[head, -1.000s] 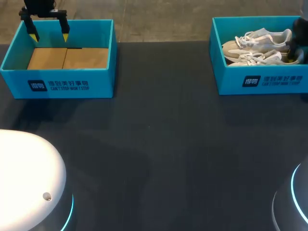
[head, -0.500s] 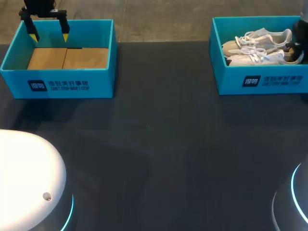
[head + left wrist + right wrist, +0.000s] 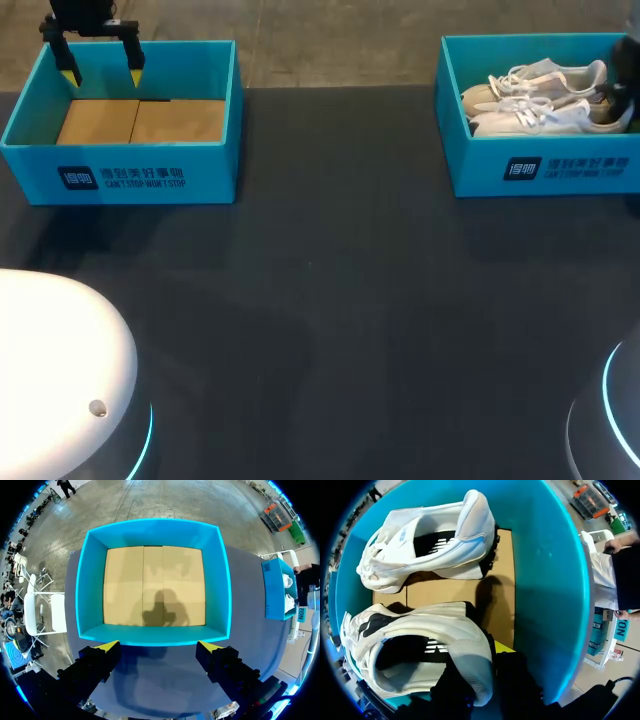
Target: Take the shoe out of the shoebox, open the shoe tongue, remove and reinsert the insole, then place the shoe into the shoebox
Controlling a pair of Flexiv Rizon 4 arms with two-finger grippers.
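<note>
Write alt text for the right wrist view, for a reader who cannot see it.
The right gripper is shut on the heel of the nearer white shoe, which sits between its fingers. A second white shoe lies ahead of it, both inside a blue box with a cardboard floor.

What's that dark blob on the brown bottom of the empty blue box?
Left wrist view: a shadow on the empty box's cardboard floor, probably cast by the left gripper above. Right wrist view: another shadow beyond the nearer shoe.
</note>
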